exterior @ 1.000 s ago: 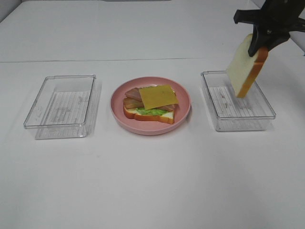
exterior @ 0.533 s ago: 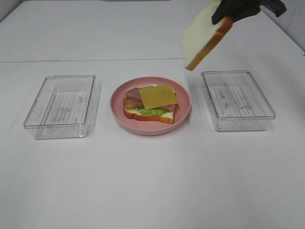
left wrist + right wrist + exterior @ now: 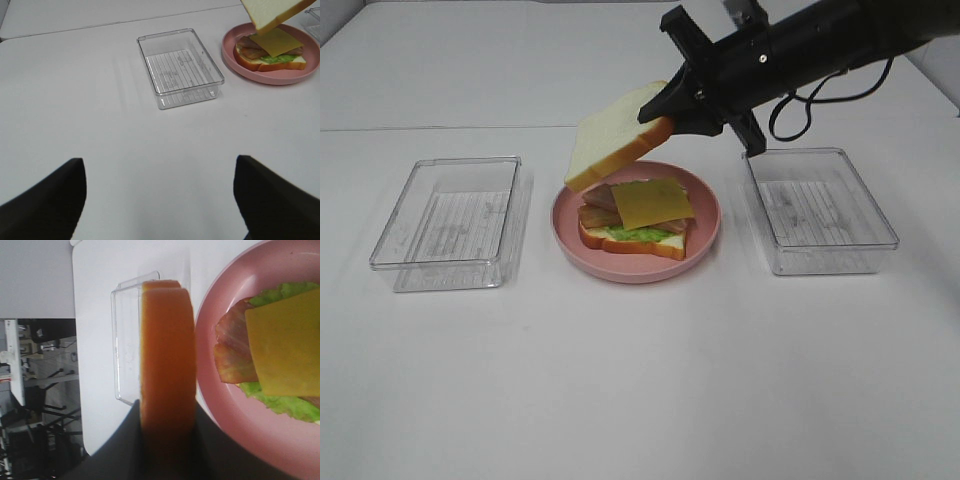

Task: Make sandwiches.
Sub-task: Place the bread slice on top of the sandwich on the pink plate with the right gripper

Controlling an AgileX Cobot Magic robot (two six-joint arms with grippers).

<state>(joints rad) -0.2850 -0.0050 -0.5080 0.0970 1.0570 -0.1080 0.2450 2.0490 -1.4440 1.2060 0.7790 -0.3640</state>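
Note:
An open-faced sandwich (image 3: 635, 222) lies on the pink plate (image 3: 570, 225): a bottom bread slice, green lettuce (image 3: 638, 233), bacon strips (image 3: 598, 200) and a yellow cheese slice (image 3: 652, 201) on top. My right gripper (image 3: 672, 112) has reached across from the right and is shut on a second bread slice (image 3: 616, 140). That slice hangs tilted just above the plate's back-left side. The right wrist view shows its orange crust (image 3: 166, 355) edge-on between the fingers (image 3: 131, 450), with cheese (image 3: 282, 345) and bacon (image 3: 232, 355) below. My left gripper (image 3: 160, 200) stands open over bare table, far from the plate (image 3: 272, 80).
An empty clear plastic box (image 3: 450, 220) sits left of the plate and another clear box (image 3: 820, 205) sits right of it. The left wrist view shows the left box (image 3: 180, 67) ahead of my left gripper. White tabletop stretches in front of the plate.
My right gripper carried the bread slice from above the right box, up and leftward, to just over the plate. The slice tilted from nearly upright to flatter. The left arm stayed still.

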